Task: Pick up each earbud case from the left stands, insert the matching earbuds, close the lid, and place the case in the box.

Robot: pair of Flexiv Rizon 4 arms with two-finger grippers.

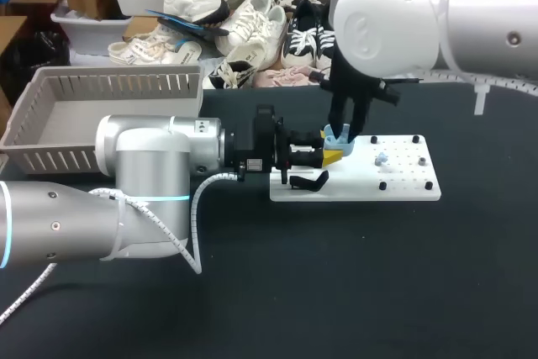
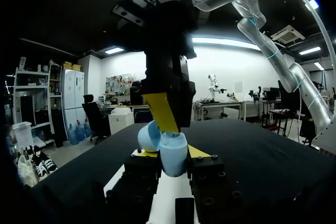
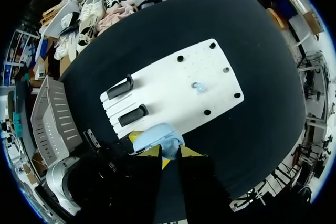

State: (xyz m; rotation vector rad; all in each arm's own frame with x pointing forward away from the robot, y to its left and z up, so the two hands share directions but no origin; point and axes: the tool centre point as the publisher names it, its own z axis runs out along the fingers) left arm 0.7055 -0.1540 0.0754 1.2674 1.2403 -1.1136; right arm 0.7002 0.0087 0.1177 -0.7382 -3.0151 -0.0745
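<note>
A light-blue earbud case (image 1: 336, 142) with its lid up is held above the near-left part of the white board (image 1: 403, 184). My left gripper (image 1: 330, 157) comes in level from the left and is shut on the case (image 2: 170, 153), one yellow tip on each side. My right gripper (image 1: 342, 134) hangs straight down onto the open case (image 3: 157, 139); whatever it may hold is hidden. One pale earbud (image 1: 381, 159) lies on the board (image 3: 173, 90). Two black stands (image 3: 119, 87) (image 3: 132, 115) at the board's left end are bare.
A grey slatted basket (image 1: 109, 81) stands at the table's back left, behind my left arm. Small black pegs (image 1: 414, 137) dot the board's right half. Dark table surface lies in front of the board and to its right.
</note>
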